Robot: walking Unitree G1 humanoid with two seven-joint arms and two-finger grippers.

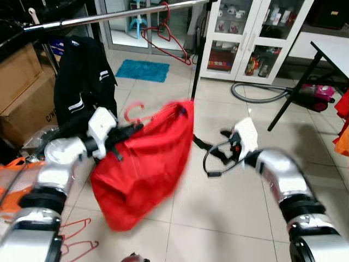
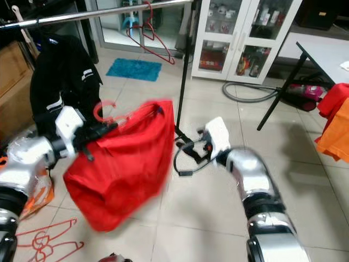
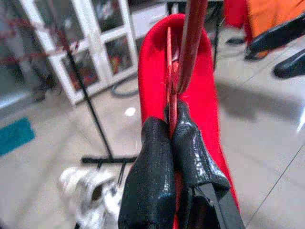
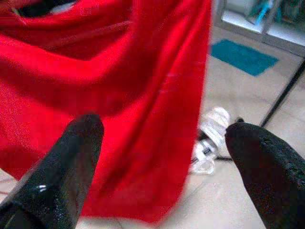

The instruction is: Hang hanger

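While a black jacket (image 1: 82, 82) hangs from the silver rail (image 1: 109, 17) on the far left, with a cardboard box (image 1: 22, 93) behind it and loose red hangers (image 1: 76, 237) lying on the tiles down by the robot's left side, the left arm is up and busy. Its left gripper (image 1: 128, 132) is clamped tight on the red hanger (image 1: 133, 112), whose pink-red hook curls upward just above the fingers; the wrist view shows the two black fingers (image 3: 157, 162) pinched flat together on the hanger's thin red neck. From that hanger a big red garment (image 1: 144, 169) droops, bunched and blurred, its lower end hanging low over the floor, well below the rail.

Further back, another red hanger (image 1: 169, 38) dangles from the rail in front of the glass sliding door, and a blue mat (image 1: 143, 70) lies on the tiles beneath it. The rack's black upright (image 1: 199, 60) drops to its foot just behind the garment.

Over on the right, the right gripper (image 4: 162, 138) sits beside the red cloth, its fingers (image 4: 71, 157) spread wide and holding nothing. Beyond it a grey hose (image 1: 256, 94) curls on the floor under a black-legged table (image 1: 330, 52), with orange and red cloth (image 2: 335, 128) at the far right edge.
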